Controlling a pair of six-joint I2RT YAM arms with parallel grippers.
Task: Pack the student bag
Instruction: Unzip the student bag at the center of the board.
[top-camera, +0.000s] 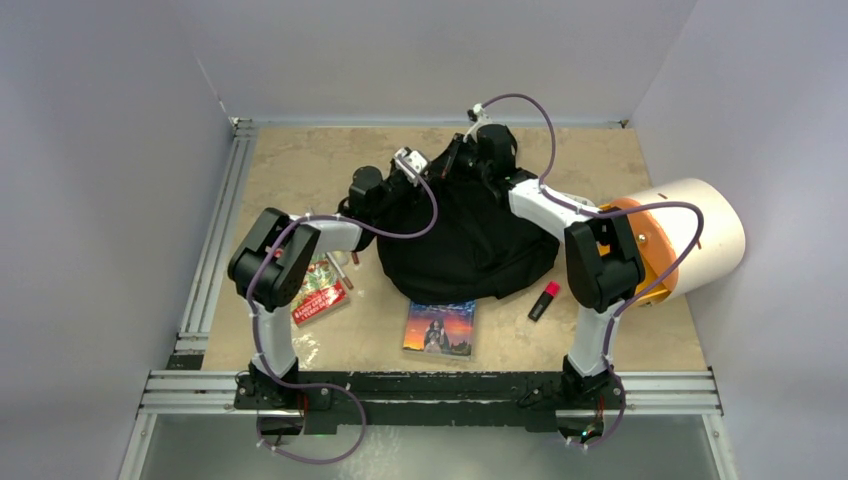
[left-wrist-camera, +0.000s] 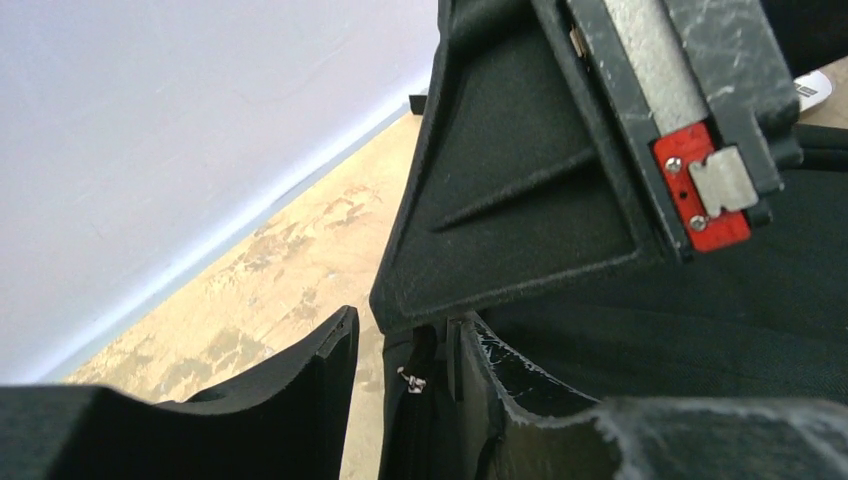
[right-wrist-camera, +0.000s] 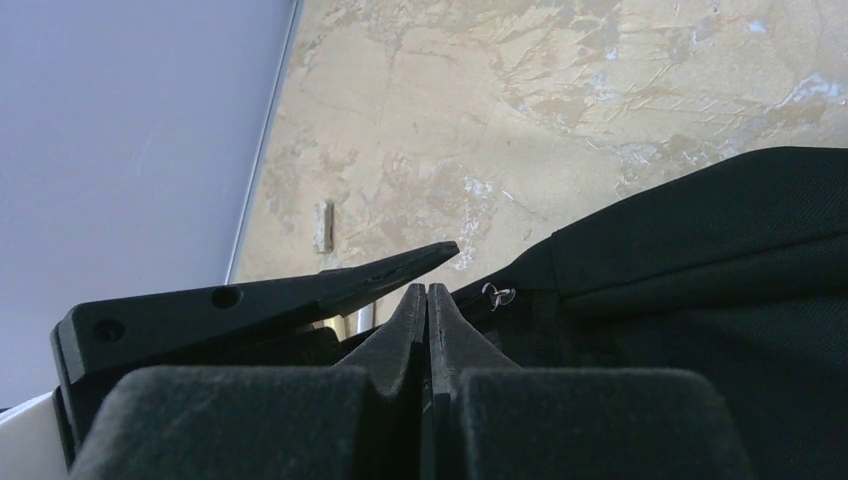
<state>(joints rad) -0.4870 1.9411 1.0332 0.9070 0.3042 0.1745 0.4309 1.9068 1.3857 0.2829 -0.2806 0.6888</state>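
**Student bag sits mid-table as two arms meet at its far rim**

The student bag, a rounded black fabric backpack, lies at the middle of the tan table, its bulk reaching toward the far edge. Both arms stretch over it and converge on its far side, near the zip line.

The right gripper is clenched, its two fingers pressed flat together down to the tips. The tips rest at the bag's edge, just beside a small metal zip pull. Whether a fold of fabric is pinched between them cannot be told from the pictures.

The left gripper is released, its fingers standing apart. The black zip edge of the bag runs up between them, and a strip of bare table shows beside the left finger. The right gripper fills the upper part of the left wrist view, its tip coming down just above that gap.

A paperback book with a sunset cover lies flat close to the near edge, just in front of the bag and touching it. A red-capped marker lies beside the bag's near right side. A cream-and-orange cylinder lies on its side at the right edge. A red packet lies toward the left edge, beneath the left arm's elbow.
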